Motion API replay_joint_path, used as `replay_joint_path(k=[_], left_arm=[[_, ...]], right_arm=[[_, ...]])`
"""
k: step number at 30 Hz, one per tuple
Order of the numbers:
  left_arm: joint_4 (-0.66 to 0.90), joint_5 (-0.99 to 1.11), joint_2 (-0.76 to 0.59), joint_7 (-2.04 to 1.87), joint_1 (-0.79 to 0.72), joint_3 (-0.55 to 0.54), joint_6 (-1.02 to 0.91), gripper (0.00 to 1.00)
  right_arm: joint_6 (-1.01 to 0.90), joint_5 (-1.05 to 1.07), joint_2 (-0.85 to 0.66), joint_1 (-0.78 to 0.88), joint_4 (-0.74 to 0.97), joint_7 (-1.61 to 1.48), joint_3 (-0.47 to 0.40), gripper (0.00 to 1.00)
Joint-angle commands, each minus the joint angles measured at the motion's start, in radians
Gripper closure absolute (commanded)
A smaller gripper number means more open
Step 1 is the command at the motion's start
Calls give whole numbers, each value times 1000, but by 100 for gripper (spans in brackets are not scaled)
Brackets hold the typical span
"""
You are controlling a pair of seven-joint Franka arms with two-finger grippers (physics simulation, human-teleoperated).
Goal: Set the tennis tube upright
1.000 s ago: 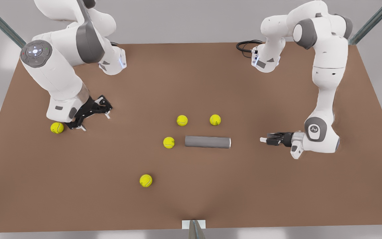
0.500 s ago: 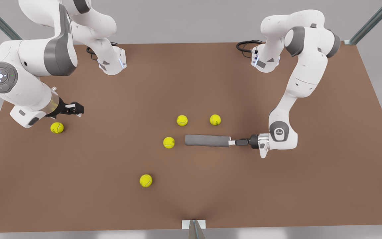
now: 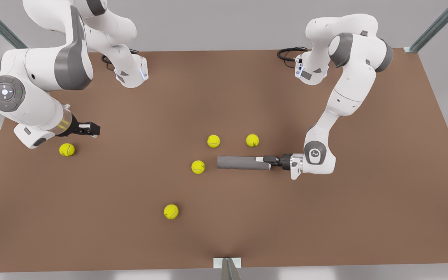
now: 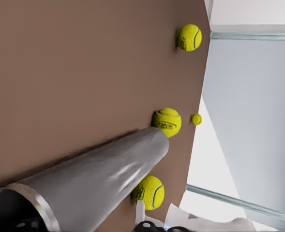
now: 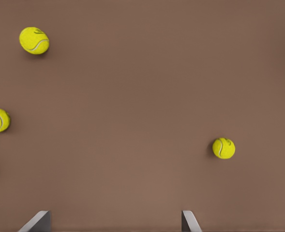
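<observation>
Grey tube (image 3: 242, 163) lies flat mid-bench; left gripper (image 3: 263, 159) jaws pinch its open-end rim. Five yellow balls (image 3: 198, 167); lettering unreadable. Right gripper (image 3: 91, 129) jaws spread, near bench's left edge.

No readable text or labels.

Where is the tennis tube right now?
In the front view, the tennis tube lies flat near the table's middle, below two tennis balls, the left gripper at its open end on the front view's right.
</observation>
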Motion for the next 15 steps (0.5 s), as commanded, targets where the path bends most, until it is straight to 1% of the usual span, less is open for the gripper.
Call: replay_joint_path(k=[1,5,7,11,15], left_arm=[[0,0,-1,155,0,0,-2,32],[2,2,-4,149,3,0,-2,35],[2,8,-9,145,3,0,-13,38],[2,20,-25,142,5,2,-16,49],[2,30,-38,140,6,3,-20,55]], right_arm=[[-4,1,-1,0,0,89,-1,0],[-4,1,-1,-2,-1,89,-1,0],[-5,3,-1,-2,-1,87,-1,0],[-5,3,-1,-2,-1,87,1,0],[-10,3,-1,0,-1,90,1,0]])
